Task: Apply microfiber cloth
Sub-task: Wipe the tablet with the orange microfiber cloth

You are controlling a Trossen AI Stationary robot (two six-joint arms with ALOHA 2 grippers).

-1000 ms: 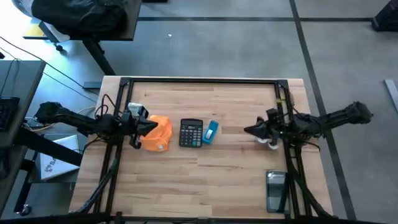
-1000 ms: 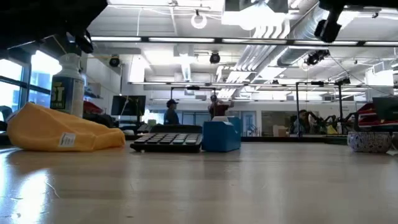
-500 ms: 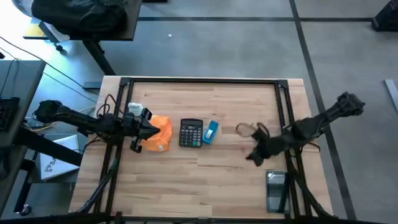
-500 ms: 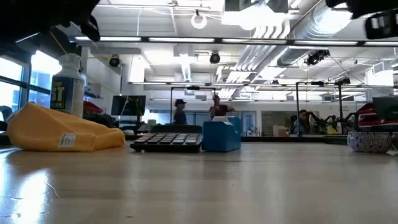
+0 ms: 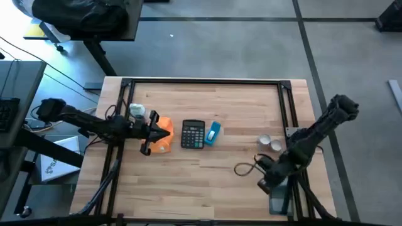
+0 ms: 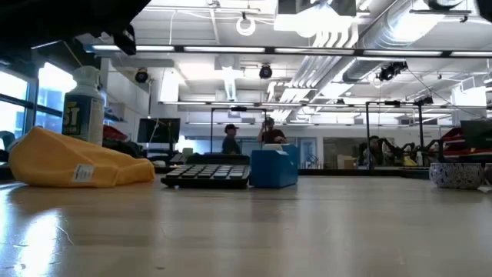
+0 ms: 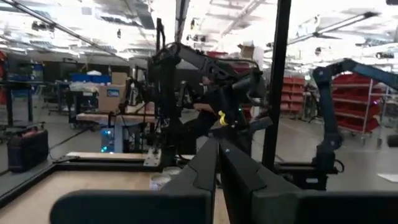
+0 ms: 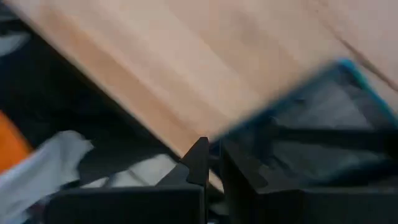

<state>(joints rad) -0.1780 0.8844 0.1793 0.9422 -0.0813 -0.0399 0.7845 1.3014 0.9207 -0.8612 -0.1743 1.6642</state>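
Orange microfiber cloth (image 5: 164, 134) heaped in a soft mound on the left half of the worktop (image 5: 213, 100), just beside the black calculator (image 5: 193, 134), with a small blue object (image 5: 213, 132) on the calculator's far side and a white spray bottle (image 6: 84, 108) close behind the cloth. Left pincer (image 7: 218, 149) raised over the cloth's outer edge, fingers pressed together and pinching nothing; right pincer (image 8: 212, 152) well apart at the near right edge of the worktop, likewise closed and empty, best left waiting there. To do this step well: spread the left fingers first, before any descent, since closed tips would only prod the mound. Come straight down over the highest fold instead of the thin hem, so that enough fabric bunches between the fingers. Stop just as the tips meet the wood; pressing harder risks dragging the cloth toward the calculator. Close gently but fully, as soft fabric probably slips from a half-hearted pinch. Lift a little and check that the whole cloth rises clear before carrying it toward the calculator. Keep the approach away from the bottle to avoid tipping it.
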